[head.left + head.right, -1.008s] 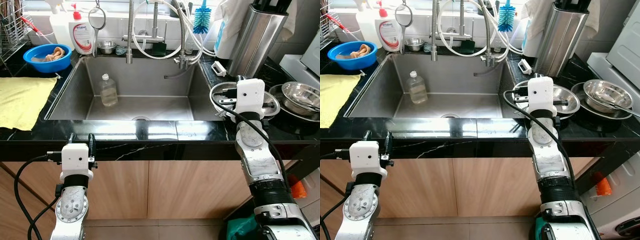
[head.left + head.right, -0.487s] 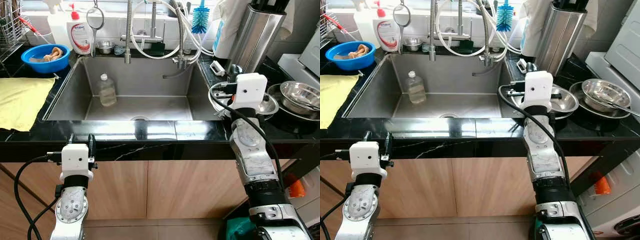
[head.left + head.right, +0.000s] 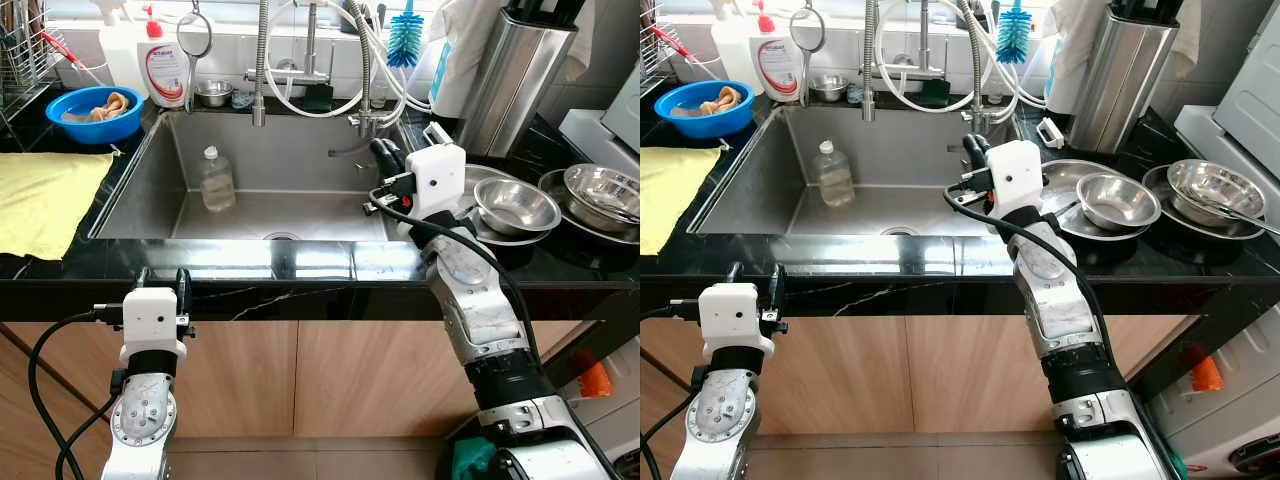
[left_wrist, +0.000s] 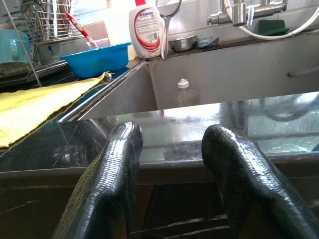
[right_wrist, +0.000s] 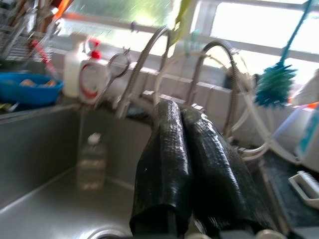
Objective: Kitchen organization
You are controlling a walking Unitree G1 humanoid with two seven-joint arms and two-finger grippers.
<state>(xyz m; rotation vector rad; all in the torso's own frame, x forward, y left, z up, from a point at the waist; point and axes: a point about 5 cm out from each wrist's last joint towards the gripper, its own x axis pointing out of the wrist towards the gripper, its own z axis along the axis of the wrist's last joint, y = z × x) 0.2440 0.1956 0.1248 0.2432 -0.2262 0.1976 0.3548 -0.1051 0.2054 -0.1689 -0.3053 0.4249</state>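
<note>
Yellow cloth point(image 3: 45, 200) lies flat on the desk point(image 3: 300, 262), far left. Left gripper point(image 3: 160, 282) hangs below the desk's near edge, fingers point(image 4: 112, 169) spread, empty. Plastic bottle point(image 3: 215, 180) stands in the sink point(image 3: 150, 200); basin floor around it open. Soap bottle point(image 3: 165, 65) label unreadable. Right gripper point(image 3: 385, 157) over the sink's right rim, clenched, empty. Steel bowl point(image 3: 515, 205) rests just right.

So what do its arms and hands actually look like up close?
Both arms are silver metal with round joints. Each wrist ends in a white boxy block, with black cables looping out of it. The left gripper and the right gripper each have two long black fingers, rounded and finely textured like rubber. No markings can be made out.
</note>
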